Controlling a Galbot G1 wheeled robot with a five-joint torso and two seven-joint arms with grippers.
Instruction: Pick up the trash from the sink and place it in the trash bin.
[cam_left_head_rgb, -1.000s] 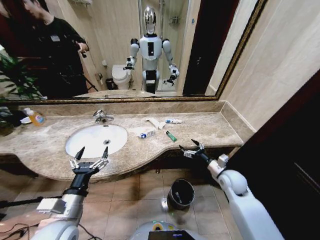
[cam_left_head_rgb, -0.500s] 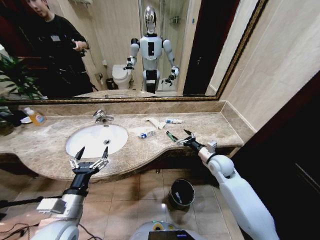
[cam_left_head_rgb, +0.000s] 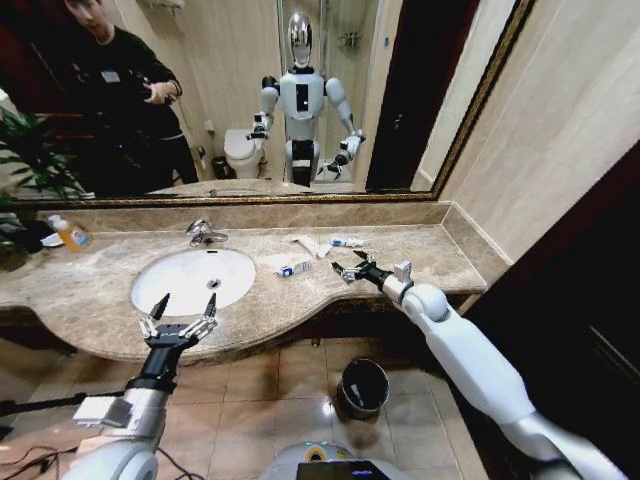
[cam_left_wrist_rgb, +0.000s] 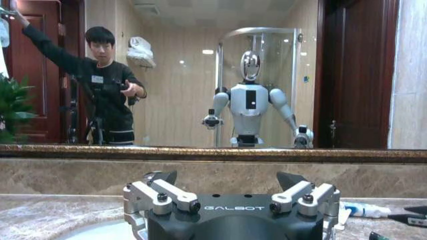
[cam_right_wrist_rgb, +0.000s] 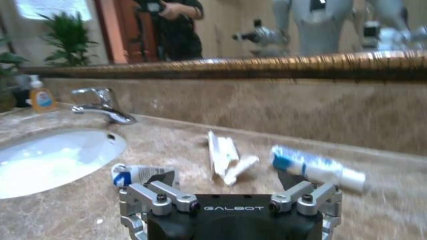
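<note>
R hand (cam_left_head_rgb: 349, 269), fingers apart, hovers over the desk (cam_left_head_rgb: 420, 255) right of the sink (cam_left_head_rgb: 190, 280), w/ the green tube (cam_left_head_rgb: 338, 270) about under its tips. White trash (cam_left_head_rgb: 310, 246) lies just past it toward the mirror. L hand (cam_left_head_rgb: 179, 322), also spread, waits at sink's front edge. "GALBOT" printed on both hands.

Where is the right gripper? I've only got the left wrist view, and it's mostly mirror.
Observer: The right gripper is open, over the marble counter, to the right of the basin.
Operator: What trash is near it?
Observer: Just ahead of it lie white wrappers and a blue-and-white tube. A second tube lies nearer the basin.
Operator: And the bin?
Observer: The trash bin stands on the floor, below the counter's front edge.
</note>
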